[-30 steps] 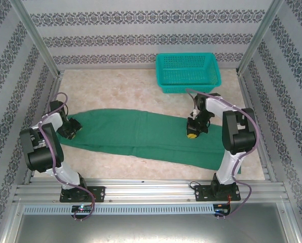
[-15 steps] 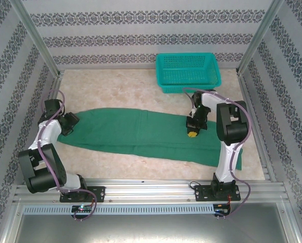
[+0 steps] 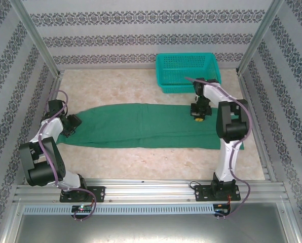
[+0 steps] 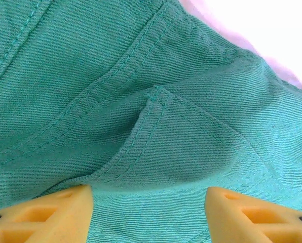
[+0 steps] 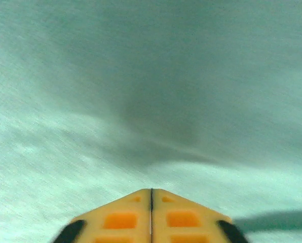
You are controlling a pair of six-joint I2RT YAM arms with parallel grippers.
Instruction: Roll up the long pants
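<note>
The pants [image 3: 141, 126] lie flat across the table [image 3: 120, 88], the left gripper [image 4: 148, 205] spread apart over a stitched seam, the right gripper [image 5: 151, 197] pinched closed just above the cloth.

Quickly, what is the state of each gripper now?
Left gripper: open, over the long pants, holding nothing.
Right gripper: closed, no cloth visible between its tips.

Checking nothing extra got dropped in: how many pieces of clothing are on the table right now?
1. The long pants lie flat, stretching from the left gripper to the right gripper. Anything beneath them would be hidden.
</note>
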